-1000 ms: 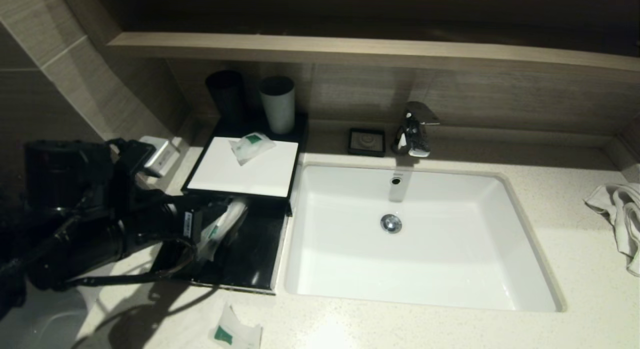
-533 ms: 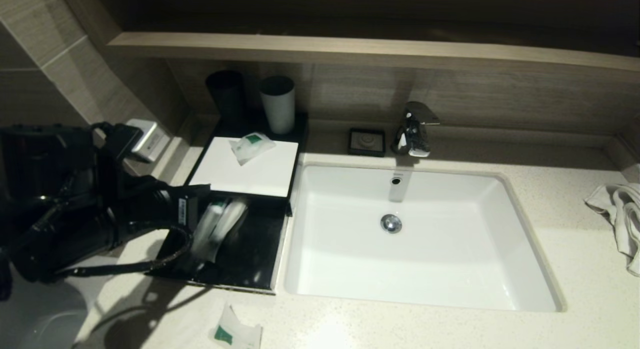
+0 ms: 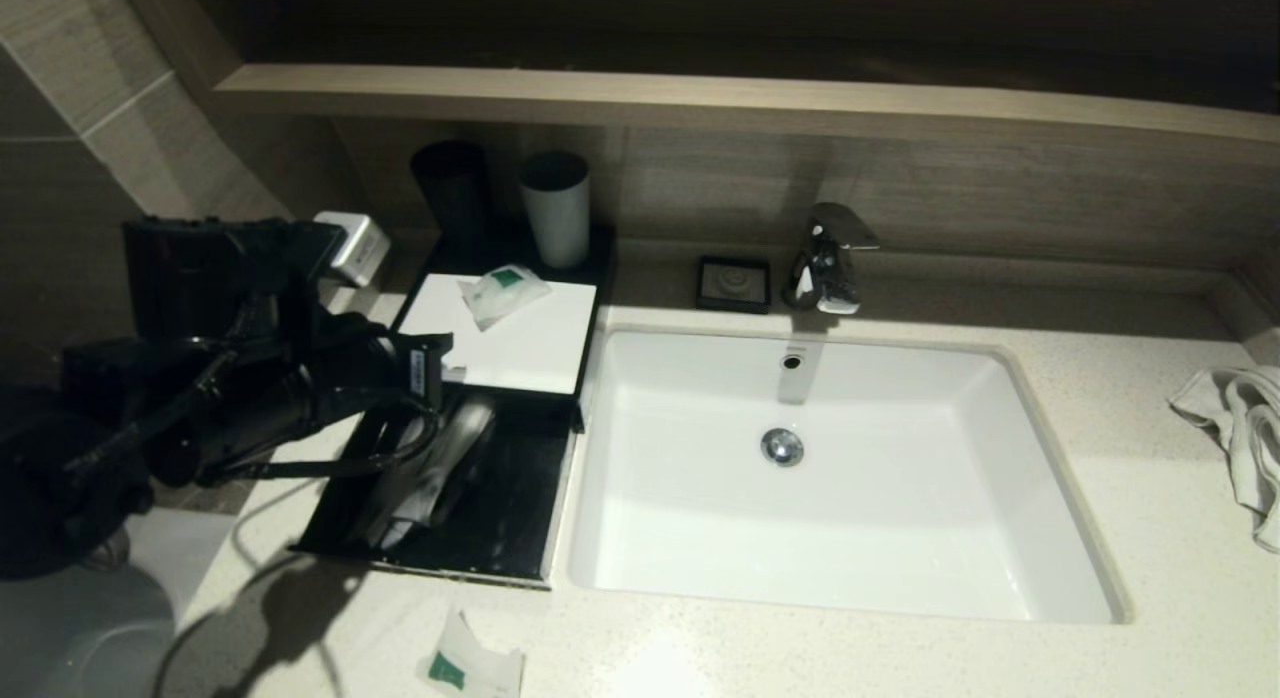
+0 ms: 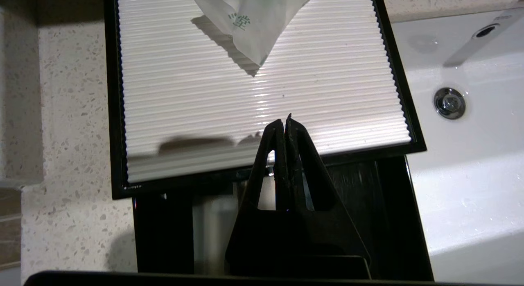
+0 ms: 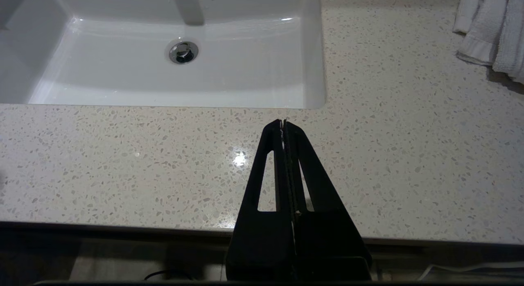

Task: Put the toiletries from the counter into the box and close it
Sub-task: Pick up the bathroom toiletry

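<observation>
We see our left gripper [image 4: 285, 124] clenched empty above the low black box [image 3: 385, 366] with its drawer pulled out. Slim translucent tubes [image 3: 440, 468] lie inside it. One squarish sachet [image 3: 503, 290] rests on the white lid, another [image 3: 470, 666] on the speckled desk [image 3: 900, 658]. Our right gripper [image 5: 283, 126] hangs clenched.

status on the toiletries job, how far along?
Done: two long tubes lie in the open drawer. In hand: nothing; the left gripper is shut and empty above the box, right gripper parked, shut. Left: sachet on the box's white top, sachet on the counter, then close the drawer.
</observation>
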